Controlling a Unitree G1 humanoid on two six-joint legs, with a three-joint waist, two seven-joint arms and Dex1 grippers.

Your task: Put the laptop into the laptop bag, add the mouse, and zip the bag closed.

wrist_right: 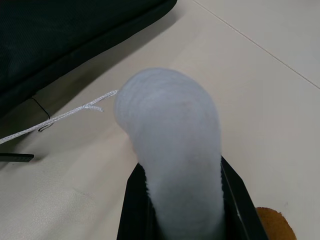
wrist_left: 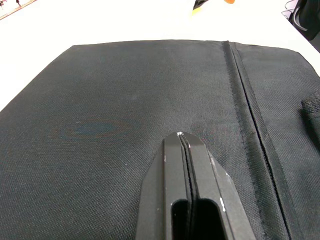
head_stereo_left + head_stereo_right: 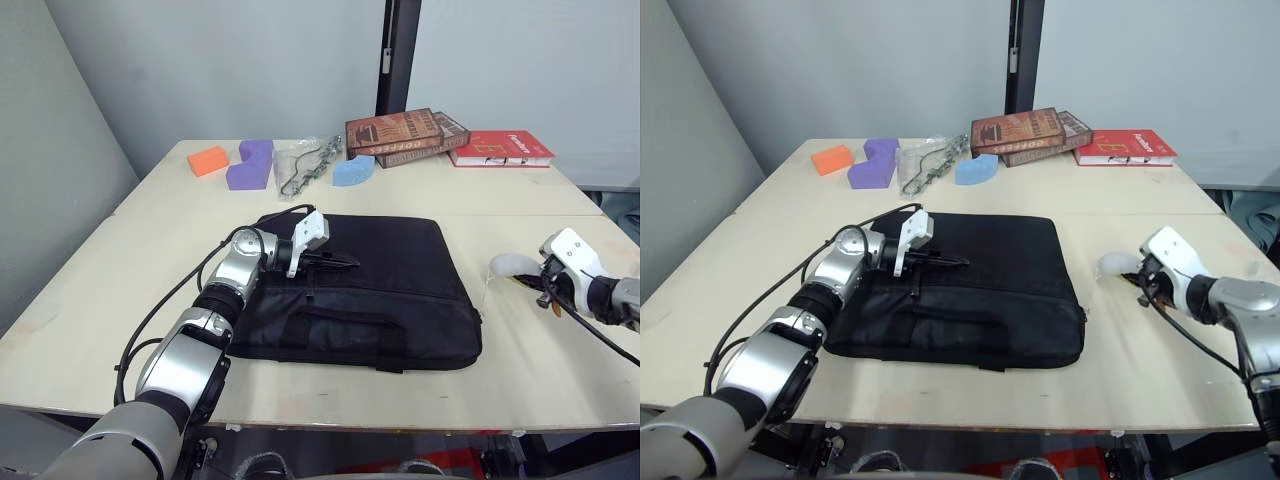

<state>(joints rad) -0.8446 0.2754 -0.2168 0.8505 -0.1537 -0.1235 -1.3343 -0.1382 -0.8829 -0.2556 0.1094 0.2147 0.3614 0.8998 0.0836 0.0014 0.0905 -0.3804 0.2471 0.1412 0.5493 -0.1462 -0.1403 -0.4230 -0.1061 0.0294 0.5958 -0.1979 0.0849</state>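
The black laptop bag (image 3: 385, 285) lies flat in the middle of the table, handles toward the front edge. My left gripper (image 3: 348, 262) is shut, its joined black fingers (image 2: 181, 150) lying low over the bag's top panel beside a zipper seam (image 2: 250, 115). To the bag's right, my right gripper (image 3: 535, 280) is shut on a fuzzy white plush toy (image 1: 170, 125) with an orange part (image 1: 272, 222), held just above the tabletop. The laptop and the mouse are out of view.
A thin white string (image 1: 60, 117) runs from the plush toward the bag's corner. At the table's back lie stacked books (image 3: 405, 133), a red book (image 3: 500, 147), purple (image 3: 250, 165), orange (image 3: 207, 160) and blue (image 3: 352, 171) foam blocks and a clear plastic bag (image 3: 305, 165).
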